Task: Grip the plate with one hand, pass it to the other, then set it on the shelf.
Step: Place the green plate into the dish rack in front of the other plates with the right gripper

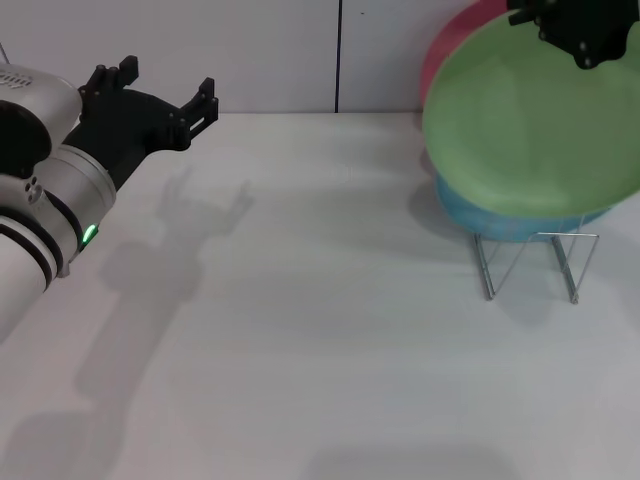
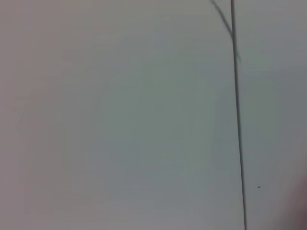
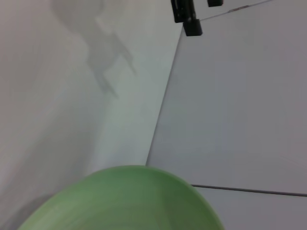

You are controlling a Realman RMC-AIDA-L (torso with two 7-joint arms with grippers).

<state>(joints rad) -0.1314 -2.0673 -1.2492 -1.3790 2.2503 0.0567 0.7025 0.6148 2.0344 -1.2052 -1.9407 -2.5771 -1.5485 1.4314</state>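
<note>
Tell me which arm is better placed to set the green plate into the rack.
Right. The right gripper holds the green plate just above the rack; the left gripper is empty, far away.

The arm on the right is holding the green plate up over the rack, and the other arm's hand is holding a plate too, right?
Not quite. In the head view the left gripper is open and holds nothing. The right gripper does hold the green plate over the rack.
</note>
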